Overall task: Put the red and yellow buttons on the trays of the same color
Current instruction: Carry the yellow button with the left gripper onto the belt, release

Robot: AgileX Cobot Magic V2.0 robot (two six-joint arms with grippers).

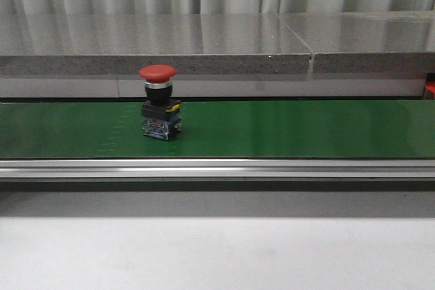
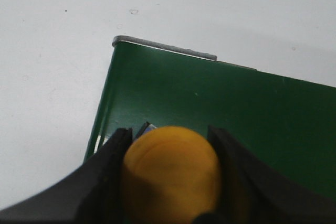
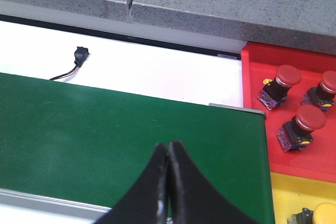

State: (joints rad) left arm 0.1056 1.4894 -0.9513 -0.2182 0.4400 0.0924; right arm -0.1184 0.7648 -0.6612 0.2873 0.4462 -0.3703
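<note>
Left gripper (image 2: 170,182) jaws clamp yellow button (image 2: 170,174); right gripper (image 3: 168,182) jaws closed, seemingly empty.

Even bright light, soft glare, close foreground blurred

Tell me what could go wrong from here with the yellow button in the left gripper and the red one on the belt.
1. The left gripper pinches the yellow button by its rounded cap, which may slip out during the carry.
2. The red button stands upright and top-heavy on the green belt; a nudge could topple it.
3. The red tray already holds three buttons, so a fourth could knock one.
</note>
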